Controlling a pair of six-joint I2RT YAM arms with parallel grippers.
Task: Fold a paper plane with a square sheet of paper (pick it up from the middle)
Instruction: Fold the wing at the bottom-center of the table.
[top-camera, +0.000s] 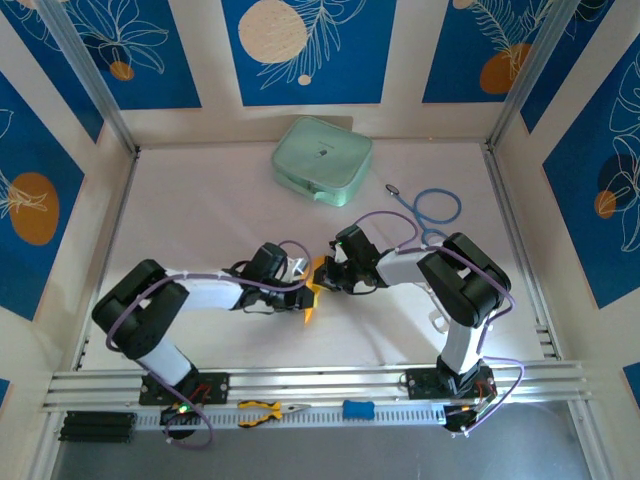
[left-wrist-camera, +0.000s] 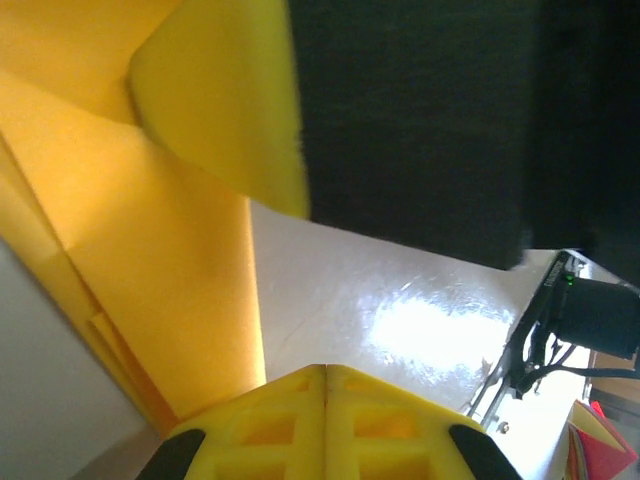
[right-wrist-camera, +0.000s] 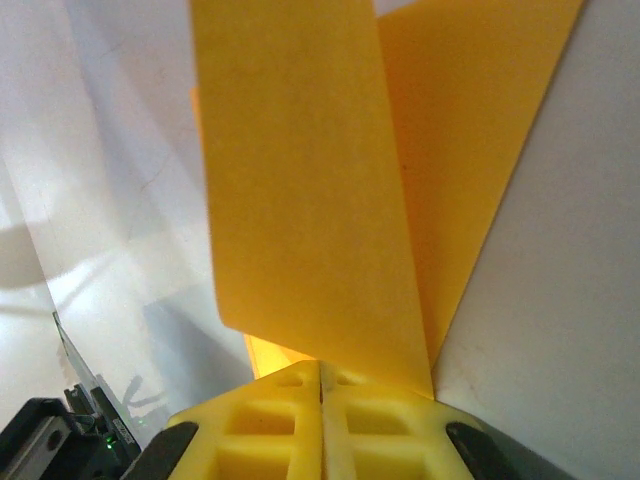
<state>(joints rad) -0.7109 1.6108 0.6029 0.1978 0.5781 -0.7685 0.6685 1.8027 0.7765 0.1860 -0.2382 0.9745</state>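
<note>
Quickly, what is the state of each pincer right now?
Left pincer: closed; the folded paper lies beside it, a grip cannot be told.
Right pincer: closed on the folded paper.

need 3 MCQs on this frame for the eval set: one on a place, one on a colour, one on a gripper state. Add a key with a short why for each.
1. Where on the table is the case?
A. near edge
B. between the two grippers
C. far side, about centre

2. What colour is the paper?
A. orange-yellow
B. pale green
C. white

3. How is the right gripper?
A. wide open, nothing in it
B. shut on the paper
C. shut on the case

Key:
1 C, the top view has it at the far edge.
2 A, both wrist views and the top view show it orange-yellow.
3 B, in the right wrist view its fingers meet and the paper comes out from between them.
</note>
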